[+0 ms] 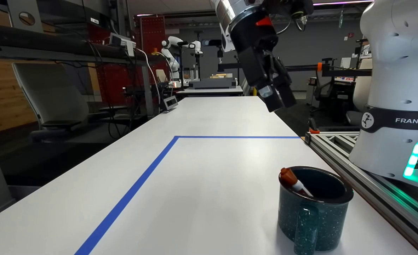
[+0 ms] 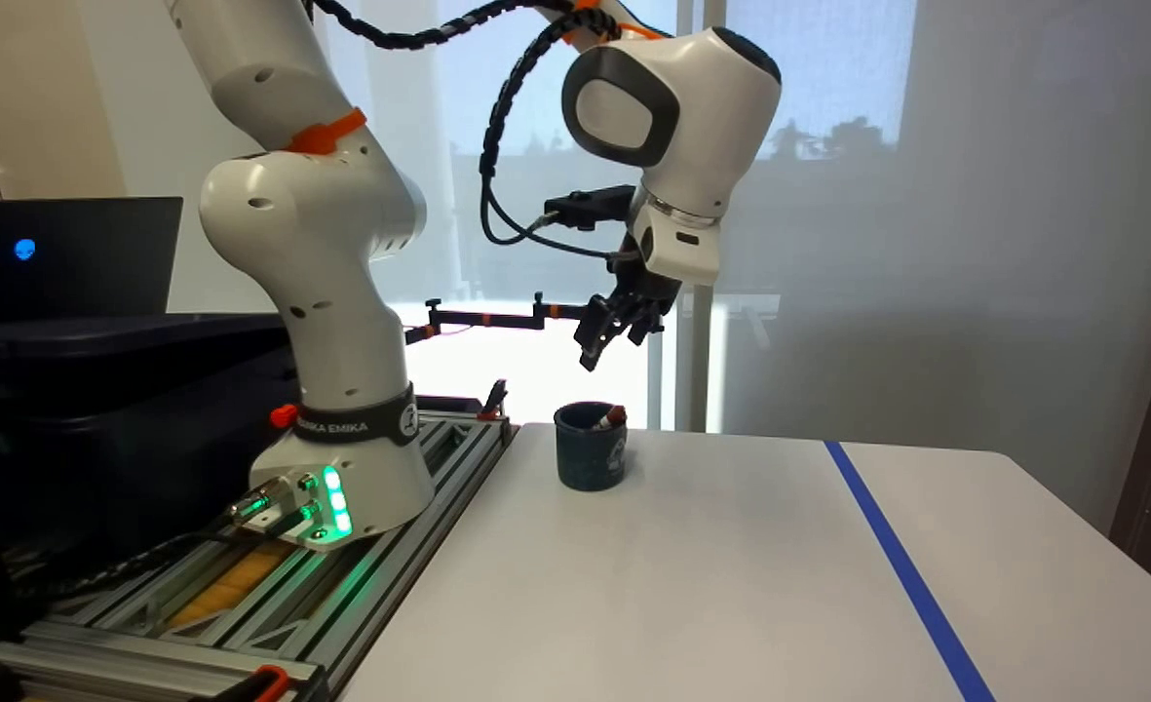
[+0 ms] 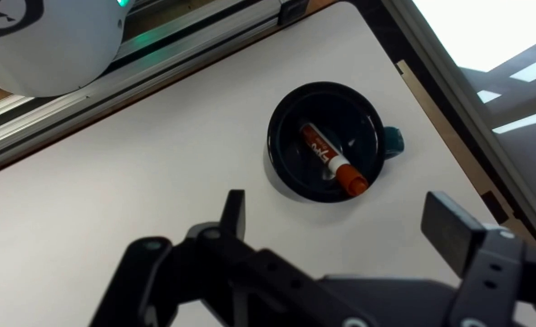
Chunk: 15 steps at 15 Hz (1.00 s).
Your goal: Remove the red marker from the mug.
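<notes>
Spread wide, the gripper (image 3: 340,218) hangs tilted above the counter (image 1: 223,184), higher than the mug (image 1: 331,223) and well apart from it. In an exterior view the mug stands upright at the near right of the counter, its handle (image 1: 306,230) turned to the near side; the gripper is farther off and to the left. Inside the mug leans the marker (image 3: 327,152), its cap (image 3: 350,178) at the rim (image 3: 273,143) and rising above it in both exterior views. In the wrist view the mug shows beyond the fingers (image 3: 451,231), handle to the right. In an exterior view tape (image 1: 133,191) runs left of the mug and across the counter farther off; the base (image 1: 382,152) stands at right.
</notes>
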Motion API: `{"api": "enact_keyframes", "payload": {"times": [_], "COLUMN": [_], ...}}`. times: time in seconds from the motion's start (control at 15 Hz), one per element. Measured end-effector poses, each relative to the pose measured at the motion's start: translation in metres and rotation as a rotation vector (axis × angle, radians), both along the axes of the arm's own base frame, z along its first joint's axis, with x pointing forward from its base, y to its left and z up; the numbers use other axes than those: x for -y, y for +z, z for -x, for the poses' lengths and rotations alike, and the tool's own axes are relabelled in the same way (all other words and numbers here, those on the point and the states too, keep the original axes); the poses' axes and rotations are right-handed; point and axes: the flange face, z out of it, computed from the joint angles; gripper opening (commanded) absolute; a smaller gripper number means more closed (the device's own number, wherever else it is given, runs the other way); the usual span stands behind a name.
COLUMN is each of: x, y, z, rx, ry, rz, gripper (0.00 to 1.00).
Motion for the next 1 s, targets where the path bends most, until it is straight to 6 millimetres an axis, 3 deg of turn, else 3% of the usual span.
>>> {"api": "enact_keyframes", "payload": {"times": [0.4, 1.0], "x": [-0.001, -0.025], "y": [-0.013, -0.046], "z": [0.0, 0.0], "rx": [-0.031, -0.026], "ry": [0.0, 0.108], "rz": [0.001, -0.112], "gripper": [1.0, 1.0]}}
